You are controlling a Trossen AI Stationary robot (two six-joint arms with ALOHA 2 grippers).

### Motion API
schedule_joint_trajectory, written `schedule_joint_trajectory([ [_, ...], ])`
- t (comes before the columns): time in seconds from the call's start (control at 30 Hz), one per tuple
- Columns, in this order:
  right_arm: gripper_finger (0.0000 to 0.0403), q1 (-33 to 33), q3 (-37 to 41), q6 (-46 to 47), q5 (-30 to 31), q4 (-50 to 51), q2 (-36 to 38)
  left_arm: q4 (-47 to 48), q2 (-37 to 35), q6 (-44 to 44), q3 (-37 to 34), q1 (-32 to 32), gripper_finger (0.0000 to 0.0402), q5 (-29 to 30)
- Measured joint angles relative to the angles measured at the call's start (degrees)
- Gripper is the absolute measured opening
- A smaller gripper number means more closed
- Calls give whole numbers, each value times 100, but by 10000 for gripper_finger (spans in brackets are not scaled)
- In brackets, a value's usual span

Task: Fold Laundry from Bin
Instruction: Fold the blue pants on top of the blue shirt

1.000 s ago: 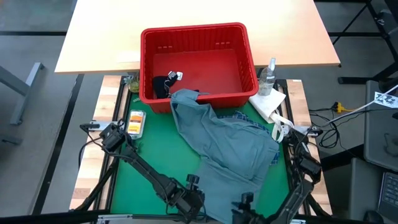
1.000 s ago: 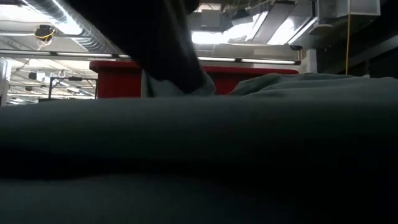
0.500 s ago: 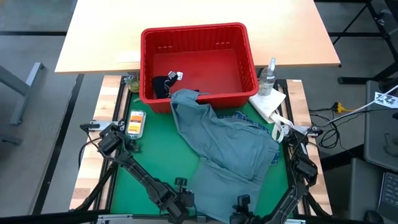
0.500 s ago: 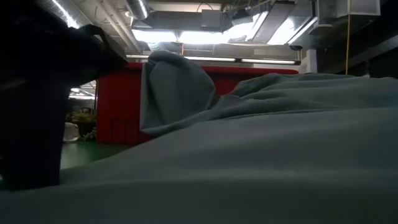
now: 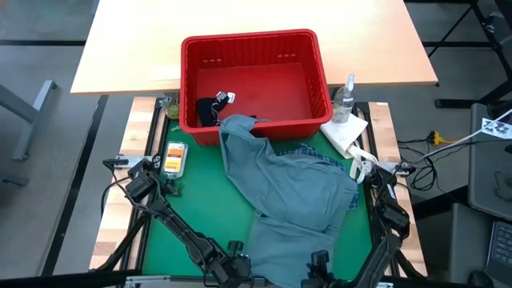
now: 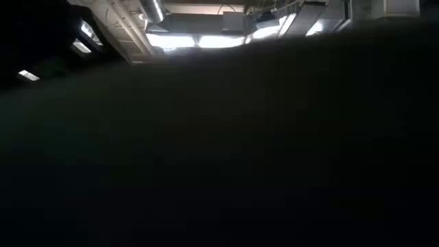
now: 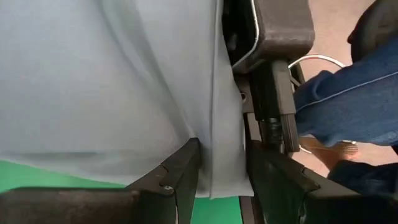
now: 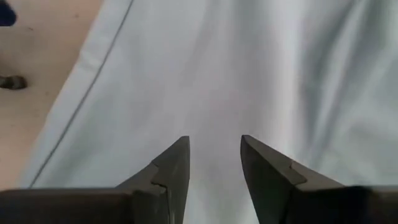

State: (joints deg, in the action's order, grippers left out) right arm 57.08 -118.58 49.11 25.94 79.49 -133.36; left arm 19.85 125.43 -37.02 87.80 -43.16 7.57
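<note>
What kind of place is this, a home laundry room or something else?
Probably a robotics lab or workshop, not a home. A red bin and a grey-blue garment sit on a green mat between two robot arms, loose cables run alongside, and bare ceiling ducts show overhead.

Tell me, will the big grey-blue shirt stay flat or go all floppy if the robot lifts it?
Probably floppy: the grey-blue shirt lies rumpled, one end draped over the red bin rim. It likely sags and drags along the plaid shirt beneath it.
</note>
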Motion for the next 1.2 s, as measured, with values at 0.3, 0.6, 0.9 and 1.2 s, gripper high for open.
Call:
schedule_joint_trajectory([
  [0.3,143,-14,-1104,-344,1064,1055,9,2,-185,-38,-10,-70,139,460],
  [0.6,143,-66,-1609,-1367,2231,1055,83,473,-1211,444,9,310,129,792],
  [0.9,143,-603,-1605,-2484,2709,1057,435,1448,-2546,1445,11,1009,128,1440],
  [1.2,143,-1553,-1605,-4007,2720,1029,643,3570,-4129,2243,14,2116,128,3075],
])
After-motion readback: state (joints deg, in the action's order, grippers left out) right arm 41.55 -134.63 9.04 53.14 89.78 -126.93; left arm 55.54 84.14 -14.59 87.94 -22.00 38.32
